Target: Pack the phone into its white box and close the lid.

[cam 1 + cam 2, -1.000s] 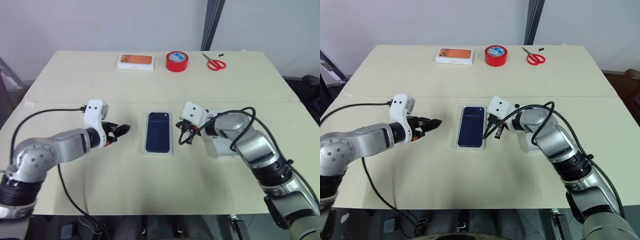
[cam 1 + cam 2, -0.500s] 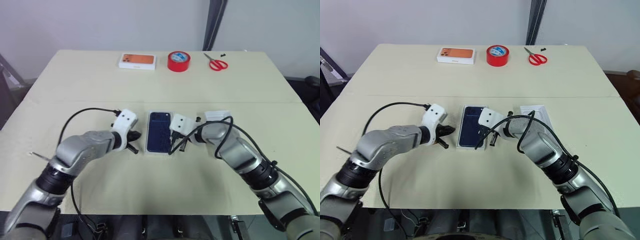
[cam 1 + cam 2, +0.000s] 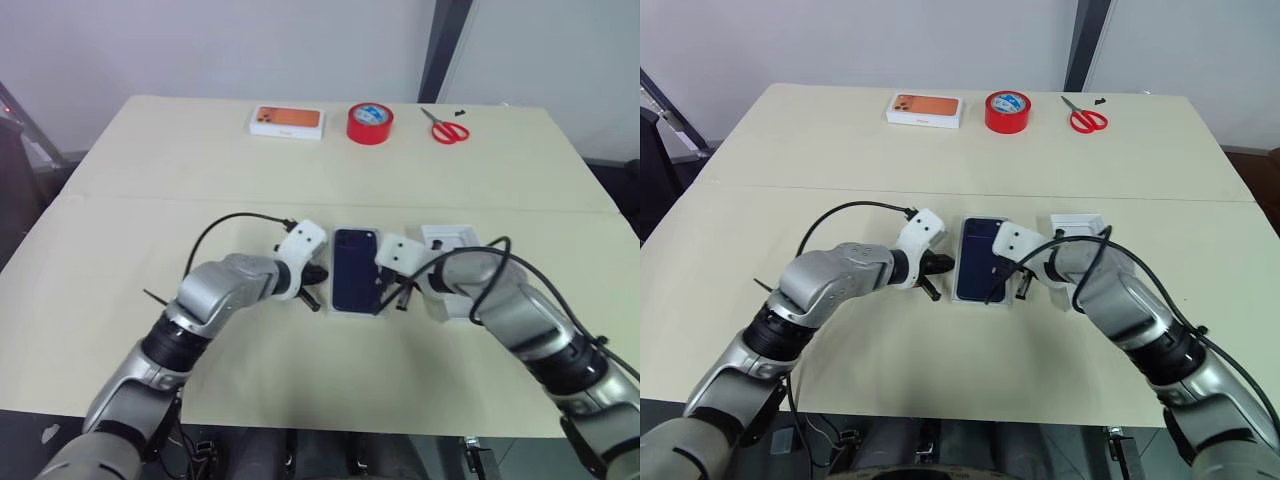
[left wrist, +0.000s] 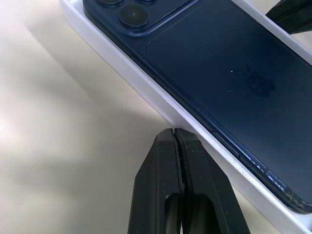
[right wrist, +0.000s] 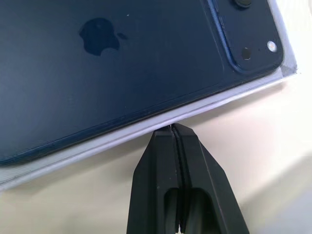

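The phone [image 3: 354,281] lies back-up inside the white box [image 4: 146,80], its camera cluster at the far end, and fills the box almost wall to wall. The box sits near the middle of the table [image 3: 150,180]. The left gripper [image 3: 939,265] is at the box's left long wall and the right gripper [image 3: 1018,283] at its right long wall. Both have their fingers clenched together, grasping nothing, with the tips at or just beside the white rim.

Judging by its look, the phone is stiff, flat and fairly dense, with a glossy back that would slip under smooth fingers and could scratch. It seems seated, so it is best left alone. The box is light card and would slide on the table if nudged from one side, so pressing from both sides at once would keep it square.

The lid [image 3: 452,240] lies just to the right of the box, partly behind the right arm, open side up as far as can be seen. It looks light, rigid and thin-walled. A sensible hold would be across its two long walls near the middle, so it stays level when turned over and lowered onto the box.

At the far edge of the table, well apart, are an orange-topped box [image 3: 287,121], a roll of red tape [image 3: 369,122] and red scissors [image 3: 449,129].
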`<state>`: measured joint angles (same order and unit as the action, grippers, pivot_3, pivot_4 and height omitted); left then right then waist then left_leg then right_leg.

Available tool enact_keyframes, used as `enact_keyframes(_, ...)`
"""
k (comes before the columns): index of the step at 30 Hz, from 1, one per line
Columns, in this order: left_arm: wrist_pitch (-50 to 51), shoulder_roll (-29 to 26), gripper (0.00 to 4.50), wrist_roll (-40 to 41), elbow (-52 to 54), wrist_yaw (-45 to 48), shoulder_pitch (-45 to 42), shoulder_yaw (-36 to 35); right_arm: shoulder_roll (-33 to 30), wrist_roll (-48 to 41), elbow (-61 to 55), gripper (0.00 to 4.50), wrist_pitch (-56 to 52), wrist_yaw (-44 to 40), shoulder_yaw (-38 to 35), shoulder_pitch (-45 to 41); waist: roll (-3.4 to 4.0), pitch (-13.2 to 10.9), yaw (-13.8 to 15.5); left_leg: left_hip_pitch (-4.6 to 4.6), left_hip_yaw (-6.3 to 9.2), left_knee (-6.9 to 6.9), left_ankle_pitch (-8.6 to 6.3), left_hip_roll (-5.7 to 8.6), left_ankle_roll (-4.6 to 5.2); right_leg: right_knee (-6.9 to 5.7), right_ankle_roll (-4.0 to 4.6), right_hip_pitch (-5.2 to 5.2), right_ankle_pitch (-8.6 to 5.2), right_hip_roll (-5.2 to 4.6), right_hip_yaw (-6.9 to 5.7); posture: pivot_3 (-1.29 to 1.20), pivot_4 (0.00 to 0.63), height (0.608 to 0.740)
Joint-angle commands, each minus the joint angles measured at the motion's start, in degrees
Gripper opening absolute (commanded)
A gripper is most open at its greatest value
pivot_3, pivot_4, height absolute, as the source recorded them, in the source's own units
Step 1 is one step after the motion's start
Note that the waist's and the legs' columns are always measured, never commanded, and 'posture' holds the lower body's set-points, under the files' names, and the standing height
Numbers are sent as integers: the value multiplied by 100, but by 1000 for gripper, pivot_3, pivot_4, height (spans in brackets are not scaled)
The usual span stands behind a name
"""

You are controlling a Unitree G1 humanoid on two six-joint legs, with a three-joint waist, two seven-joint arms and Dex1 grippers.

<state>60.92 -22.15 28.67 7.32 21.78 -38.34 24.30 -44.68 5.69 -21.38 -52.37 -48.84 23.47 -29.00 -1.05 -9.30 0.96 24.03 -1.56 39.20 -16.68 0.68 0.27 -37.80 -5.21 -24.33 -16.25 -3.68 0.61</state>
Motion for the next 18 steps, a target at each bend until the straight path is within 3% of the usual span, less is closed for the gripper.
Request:
enact_keyframes(1, -6, 498, 70, -18, -26, 521, -246, 480, -156, -235, -653, 0, -80, -149, -236, 177, 0, 0, -17, 0, 0, 0, -3, 0, 5, 0, 0, 0, 0, 1, 0, 0, 150, 725)
enact_keyframes(17, 223, 663, 70, -490, -166, 1008, -202, 327, -808, -410, -728, 0, -340, -198, -863, 552, 0, 0, -21, -1, 1, 0, -2, -3, 5, -1, -1, 0, -1, 3, 1, 0, 150, 725)
enact_keyframes(18, 206, 638, 21, -519, -206, 999, -211, 258, -848, -533, -755, 259, -442, -269, -974, 553, 0, 0, -21, -1, 0, 1, -3, -3, 5, -1, -1, 0, -1, 3, 1, 0, 150, 725)
